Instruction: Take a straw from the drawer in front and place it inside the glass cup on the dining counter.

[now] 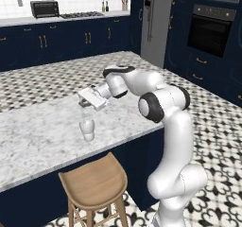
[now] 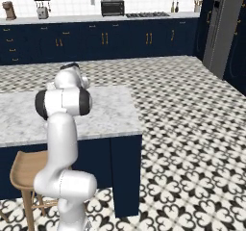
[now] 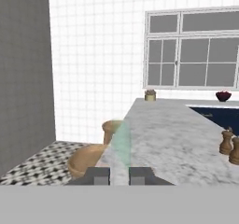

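Your gripper (image 1: 85, 104) sits clenched on the straw (image 3: 120, 164) just above the glass cup (image 1: 87, 129) on the dining counter (image 1: 42, 131) — release off-centre and the thin stick likely glances the rim, falling beside the cup.

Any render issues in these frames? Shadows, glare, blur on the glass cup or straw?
Left base view: flat even light, no cast shadows or glare; the glass cup is pale and low-contrast against the dining counter. Hand view: the straw reads as a faint greenish translucent smear between the gripper fingers; the cup is not visible. Right base view: sharp, the arm blocks the cup.
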### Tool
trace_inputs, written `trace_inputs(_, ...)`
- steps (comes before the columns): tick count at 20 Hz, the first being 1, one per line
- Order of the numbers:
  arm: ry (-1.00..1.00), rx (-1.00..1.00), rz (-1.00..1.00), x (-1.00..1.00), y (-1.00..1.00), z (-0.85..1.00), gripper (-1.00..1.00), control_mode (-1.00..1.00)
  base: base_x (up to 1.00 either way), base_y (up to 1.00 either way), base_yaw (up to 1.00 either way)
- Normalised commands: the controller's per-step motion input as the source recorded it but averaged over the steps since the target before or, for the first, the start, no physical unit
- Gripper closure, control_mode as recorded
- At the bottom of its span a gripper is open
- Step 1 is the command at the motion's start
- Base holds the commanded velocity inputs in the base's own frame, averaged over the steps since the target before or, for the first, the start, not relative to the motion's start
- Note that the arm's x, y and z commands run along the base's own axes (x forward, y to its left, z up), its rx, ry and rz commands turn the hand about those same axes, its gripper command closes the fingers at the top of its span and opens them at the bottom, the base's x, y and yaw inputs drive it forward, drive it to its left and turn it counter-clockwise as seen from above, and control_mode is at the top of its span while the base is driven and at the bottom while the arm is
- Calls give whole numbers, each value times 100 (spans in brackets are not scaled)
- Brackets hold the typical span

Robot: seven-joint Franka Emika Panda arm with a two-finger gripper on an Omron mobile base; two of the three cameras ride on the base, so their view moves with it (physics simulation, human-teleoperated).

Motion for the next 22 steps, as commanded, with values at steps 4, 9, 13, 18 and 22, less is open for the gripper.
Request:
trace_inputs(4,0,0,0,18,5,-24,100,-100,0,0,0)
trace_inputs(9,-1,1,0,-71,6,-1,100,-100,0,0,0)
trace_inputs(13,-4,4,0,-100,0,1,100,-100,0,0,0)
trace_inputs(18,-1,1,-9,-31,-11,2,100,-100,0,0,0)
trace_inputs(22,0,-1,-16,21,-22,0,100,-100,0,0,0)
